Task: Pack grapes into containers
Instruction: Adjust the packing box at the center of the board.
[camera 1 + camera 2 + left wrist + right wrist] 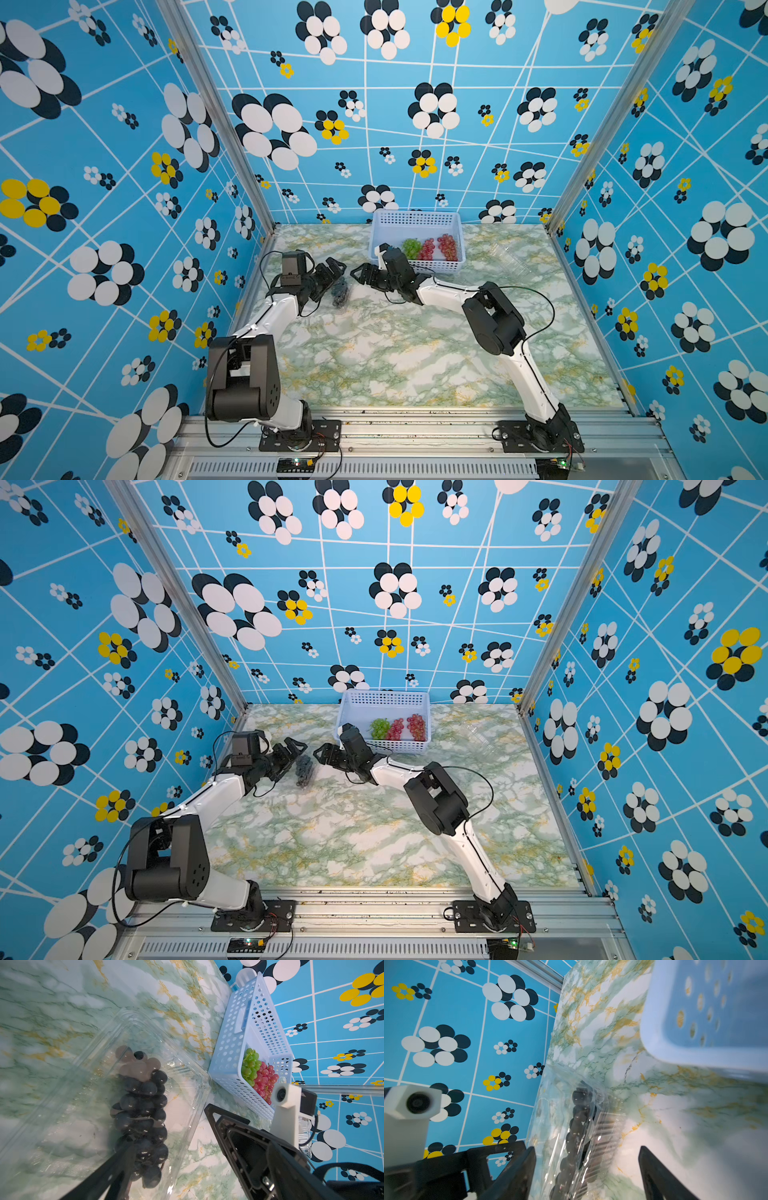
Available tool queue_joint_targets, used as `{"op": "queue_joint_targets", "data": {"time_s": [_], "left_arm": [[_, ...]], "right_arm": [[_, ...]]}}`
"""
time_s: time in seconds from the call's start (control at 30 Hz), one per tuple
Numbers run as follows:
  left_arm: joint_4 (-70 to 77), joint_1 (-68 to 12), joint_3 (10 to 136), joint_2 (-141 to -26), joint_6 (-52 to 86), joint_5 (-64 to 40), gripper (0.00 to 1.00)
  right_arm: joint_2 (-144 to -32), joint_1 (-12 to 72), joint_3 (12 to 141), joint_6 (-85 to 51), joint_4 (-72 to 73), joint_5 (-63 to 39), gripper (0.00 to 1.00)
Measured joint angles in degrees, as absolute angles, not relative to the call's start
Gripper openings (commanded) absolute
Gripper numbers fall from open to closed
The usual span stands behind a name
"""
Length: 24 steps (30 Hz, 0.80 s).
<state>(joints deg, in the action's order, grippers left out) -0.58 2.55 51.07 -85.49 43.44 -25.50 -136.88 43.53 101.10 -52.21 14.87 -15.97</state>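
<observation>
A dark purple-black bunch of grapes (pixel 340 292) (pixel 143 1109) lies inside a clear clamshell container (pixel 182 1076) (pixel 550 1126) on the marble table, left of centre. My left gripper (pixel 335 267) (pixel 168 1127) is open, one finger (pixel 116 1169) showing through the clear plastic. My right gripper (pixel 360 274) (pixel 585 1150) faces it from the other side. It is open, and the container stands edge-on between its fingers (pixel 525 1163). Green grapes (pixel 411 247) and two red-pink bunches (pixel 427 249) (pixel 448 246) lie in the basket.
The light-blue perforated basket (pixel 415 219) (pixel 384 696) stands at the back wall, close behind my right gripper. More clear containers (pixel 505 255) (pixel 484 737) sit to its right. Aluminium posts and patterned walls close in the table on three sides.
</observation>
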Motion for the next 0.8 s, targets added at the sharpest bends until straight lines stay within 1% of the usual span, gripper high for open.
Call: {"op": "queue_joint_targets", "data": {"time_s": [0.4, 0.8], "left_arm": [[1.13, 2.22, 46.96, -84.55, 43.46, -25.5, 1.0], [0.19, 3.75, 42.65, -79.55, 43.42, -25.52, 1.0]], "right_arm": [[-140.7, 43.53, 110.34, -52.4, 12.32, -15.46, 0.71], [-145.21, 43.48, 115.85, -51.86, 7.2, -13.72, 0.59]]}}
